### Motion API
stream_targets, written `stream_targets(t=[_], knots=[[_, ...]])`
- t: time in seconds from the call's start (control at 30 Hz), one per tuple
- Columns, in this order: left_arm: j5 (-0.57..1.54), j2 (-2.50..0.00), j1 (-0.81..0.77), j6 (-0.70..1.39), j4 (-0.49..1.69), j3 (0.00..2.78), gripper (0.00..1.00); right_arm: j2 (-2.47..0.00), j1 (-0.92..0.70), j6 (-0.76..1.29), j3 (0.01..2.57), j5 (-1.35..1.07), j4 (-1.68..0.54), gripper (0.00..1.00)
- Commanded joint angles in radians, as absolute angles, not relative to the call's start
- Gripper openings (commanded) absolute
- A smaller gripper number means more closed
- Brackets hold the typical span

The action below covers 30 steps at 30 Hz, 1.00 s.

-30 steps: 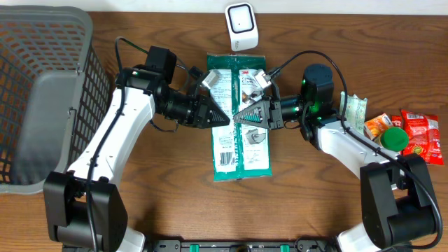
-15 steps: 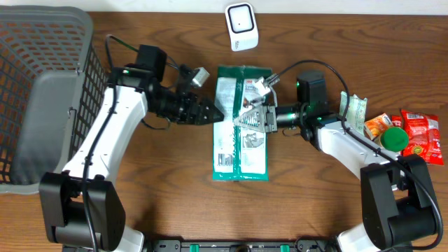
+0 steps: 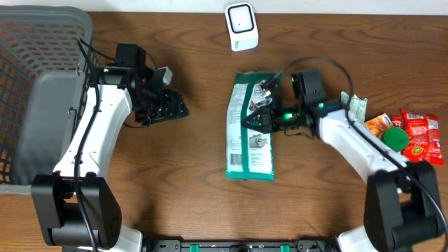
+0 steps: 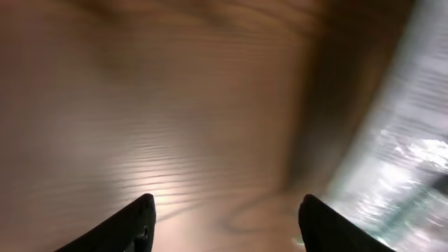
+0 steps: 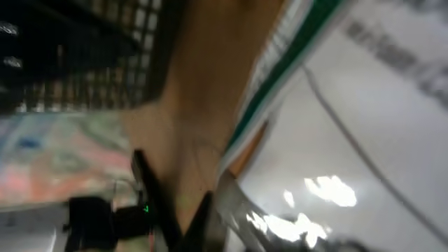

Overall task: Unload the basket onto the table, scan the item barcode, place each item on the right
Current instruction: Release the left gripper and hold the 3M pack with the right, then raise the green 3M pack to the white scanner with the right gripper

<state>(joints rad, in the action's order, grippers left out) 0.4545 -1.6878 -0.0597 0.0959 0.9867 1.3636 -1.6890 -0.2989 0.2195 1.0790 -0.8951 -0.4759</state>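
Your right gripper (image 3: 257,120) is pinched shut on the packet (image 3: 248,147) at the middle of the table (image 3: 161,192), long axis pointing to the scanner (image 3: 241,26) at the far edge; your left gripper (image 3: 175,109) stands wide, empty, well apart.

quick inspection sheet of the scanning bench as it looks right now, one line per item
surface: brown wooden table, wood grain showing
job's things: green and white flat packet mid-table, printed side up; white boxy scanner at the far edge
clutter: red snack pouch, orange pouch and green round lid bunched at the right edge
grippers: left gripper open, holding nothing, apart from the packet; right gripper shut on the packet's upper part
cables: black cable looping over the right arm
surroundings: grey mesh basket at the left; otherwise nothing seen
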Motion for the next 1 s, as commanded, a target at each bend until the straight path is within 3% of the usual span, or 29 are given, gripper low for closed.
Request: stream_targets(t=[0.0, 0.17, 0.3, 0.53, 0.57, 0.67, 0.97], knots=[[0.203, -1.685, -0.057, 0.245, 0.989, 1.362, 0.66, -1.605, -0.348, 0.028, 1.255, -0.592, -0.693, 0.01], [0.123, -1.679, -0.057, 0.274, 0.964, 1.370, 0.66, -1.602, -0.422, -0.025, 1.533, -0.211, -1.086, 0.01], [-0.071, -1.648, -0.057, 0.344, 0.951, 1.390, 0.66, -1.602, -0.466, -0.025, 1.747, -0.055, -1.239, 0.01], [-0.196, -1.610, -0.057, 0.391, 0.917, 1.390, 0.67, -1.607, -0.552, -0.137, 1.951, 0.076, -1.275, 0.01], [-0.196, -1.611, -0.057, 0.391, 0.917, 1.390, 0.75, -1.614, -0.558, -0.137, 1.968, 0.101, -1.275, 0.01], [-0.196, -1.611, -0.057, 0.391, 0.918, 1.390, 0.80, -1.650, -0.565, -0.137, 2.061, 0.153, -1.295, 0.01], [-0.196, -1.611, -0.057, 0.391, 0.918, 1.390, 0.82, -1.876, -0.562, -0.280, 2.489, 0.206, -1.434, 0.01]])
